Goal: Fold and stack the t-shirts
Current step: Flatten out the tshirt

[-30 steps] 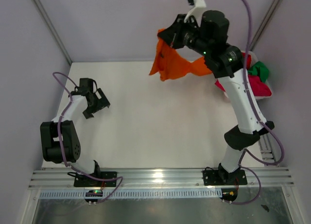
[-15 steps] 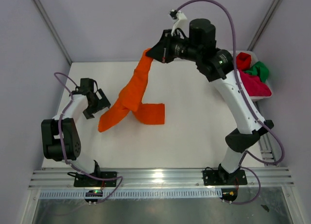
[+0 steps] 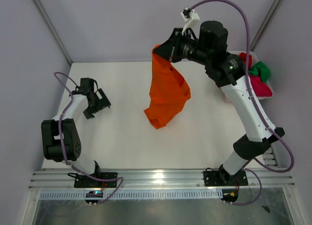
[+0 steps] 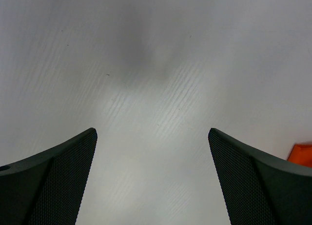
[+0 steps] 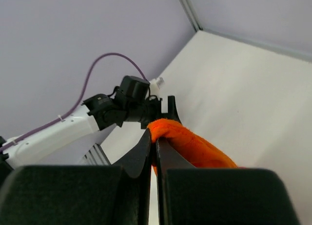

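Top view: the orange t-shirt (image 3: 168,93) is pinched at one edge by the right gripper (image 3: 169,51) and hangs below it, over the bench (image 3: 126,142). The left gripper (image 3: 97,103) is held wide apart, well to the left. The other t-shirts (image 3: 257,76) are heaped to the right.

Left wrist view: only bench is seen between the spread jaws.

Right wrist view: the jaws are clamped on an orange fold.

Nothing is judged folded or stacked yet.

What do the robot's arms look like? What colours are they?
The left arm and right arm are white tubes with chunky black joints. A purple cable loops along each one. The left gripper and right gripper are black, each with two fingers. The left one's fingers have a tiny dotted mesh.
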Motion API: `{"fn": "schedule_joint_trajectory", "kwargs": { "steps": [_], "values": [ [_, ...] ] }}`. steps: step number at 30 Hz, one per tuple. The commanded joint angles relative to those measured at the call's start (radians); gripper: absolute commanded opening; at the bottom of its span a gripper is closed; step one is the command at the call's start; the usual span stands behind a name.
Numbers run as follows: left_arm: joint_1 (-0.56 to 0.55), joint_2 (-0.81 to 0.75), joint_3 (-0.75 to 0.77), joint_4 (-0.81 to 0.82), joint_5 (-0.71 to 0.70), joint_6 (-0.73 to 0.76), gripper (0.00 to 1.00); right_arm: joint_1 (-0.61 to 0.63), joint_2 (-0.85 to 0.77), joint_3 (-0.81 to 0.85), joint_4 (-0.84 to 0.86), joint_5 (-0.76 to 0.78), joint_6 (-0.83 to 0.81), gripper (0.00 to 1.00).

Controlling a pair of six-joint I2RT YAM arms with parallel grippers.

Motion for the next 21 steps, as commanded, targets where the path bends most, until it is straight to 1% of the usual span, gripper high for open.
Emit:
{"fn": "schedule_joint_trajectory", "kwargs": {
  "steps": [1,2,4,6,7,9,12,14,20,21],
  "values": [
    [0.005,-0.007,0.031,-0.005,0.005,-0.002,0.99,-0.001,0.011,-0.011,-0.015,0.004,0.015,0.03],
    [0.003,-0.003,0.033,-0.003,0.006,-0.004,0.99,0.0,0.042,0.006,-0.017,-0.033,0.027,0.03],
    [0.005,0.01,0.04,-0.003,0.011,-0.004,0.99,0.008,0.08,0.095,-0.036,-0.115,0.028,0.03],
    [0.005,0.014,0.05,-0.009,0.008,-0.002,0.99,0.023,0.143,0.199,-0.069,-0.155,0.012,0.03],
    [0.005,0.014,0.05,-0.011,0.005,-0.001,0.99,0.026,0.155,0.215,-0.063,-0.182,0.014,0.03],
    [0.005,0.01,0.05,-0.012,-0.006,0.001,0.99,0.028,0.148,0.198,-0.026,-0.274,0.032,0.03],
    [0.005,0.011,0.051,-0.015,-0.012,0.003,0.99,0.028,0.094,0.122,0.151,-0.397,0.095,0.03],
    [0.003,0.014,0.05,-0.017,-0.014,0.003,0.99,0.028,0.073,0.104,0.209,-0.483,0.127,0.03],
    [0.005,0.027,0.054,-0.018,-0.014,0.003,0.99,0.04,0.011,0.104,0.359,-0.62,0.247,0.03],
    [0.005,0.03,0.056,-0.018,-0.014,0.004,0.99,0.04,0.004,0.101,0.418,-0.658,0.267,0.03]
  ]
}}
